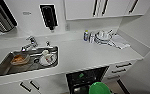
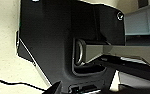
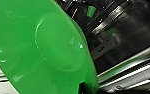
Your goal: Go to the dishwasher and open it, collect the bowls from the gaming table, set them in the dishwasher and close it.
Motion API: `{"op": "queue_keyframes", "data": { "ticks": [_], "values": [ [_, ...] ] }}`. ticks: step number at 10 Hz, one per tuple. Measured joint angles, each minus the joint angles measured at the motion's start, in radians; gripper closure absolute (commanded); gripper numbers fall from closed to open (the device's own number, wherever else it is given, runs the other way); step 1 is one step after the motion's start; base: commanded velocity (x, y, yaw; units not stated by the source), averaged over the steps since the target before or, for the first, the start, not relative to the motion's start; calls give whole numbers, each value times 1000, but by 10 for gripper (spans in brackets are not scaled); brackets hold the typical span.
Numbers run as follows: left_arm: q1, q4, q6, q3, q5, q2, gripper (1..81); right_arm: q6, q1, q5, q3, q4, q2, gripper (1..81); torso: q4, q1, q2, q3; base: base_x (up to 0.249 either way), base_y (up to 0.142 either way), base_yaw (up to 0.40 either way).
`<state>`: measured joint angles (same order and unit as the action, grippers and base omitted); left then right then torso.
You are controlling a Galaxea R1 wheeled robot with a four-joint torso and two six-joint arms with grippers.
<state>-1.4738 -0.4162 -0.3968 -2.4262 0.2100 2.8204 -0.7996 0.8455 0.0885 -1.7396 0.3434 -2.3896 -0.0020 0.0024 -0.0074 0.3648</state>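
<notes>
The dishwasher (image 1: 87, 77) stands open under the white counter, its dark racked interior showing. A lime green bowl (image 1: 99, 88) hangs tilted just in front of that opening. In the right wrist view this bowl (image 3: 41, 50) shows its underside very close, with the dishwasher racks (image 3: 121, 37) behind it. My right gripper (image 3: 83, 88) grips the bowl at its rim. A small green item (image 1: 81, 75) lies inside the dishwasher. The gaming table is out of view.
A steel sink (image 1: 1, 68) on the left holds a brownish bowl (image 1: 19, 59) and white dishes (image 1: 48, 58). A bottle (image 1: 86, 35), stacked dishes (image 1: 103, 37) and a cloth (image 1: 119, 42) sit at the back of the counter. Cupboard doors and drawers with black handles (image 1: 122, 66) flank the dishwasher.
</notes>
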Motion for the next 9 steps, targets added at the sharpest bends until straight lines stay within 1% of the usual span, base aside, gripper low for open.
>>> {"op": "queue_keyframes", "data": {
  "ticks": [2,4,6,9],
  "values": [
    [-13,0,0,-31,0,9,10,-9,-19,-10,-31,0,-23,811,0,0,0,0,0,0,0],
    [-20,0,0,-71,0,37,10,-15,-30,-29,-69,0,-61,811,0,0,0,0,0,0,0],
    [-25,0,0,-77,1,52,10,-30,-48,-42,-110,0,-111,811,0,0,0,0,0,0,0],
    [-29,0,0,-81,2,50,10,-48,-122,-70,-130,0,-134,811,0,0,0,0,0,0,0]
  ]
}}
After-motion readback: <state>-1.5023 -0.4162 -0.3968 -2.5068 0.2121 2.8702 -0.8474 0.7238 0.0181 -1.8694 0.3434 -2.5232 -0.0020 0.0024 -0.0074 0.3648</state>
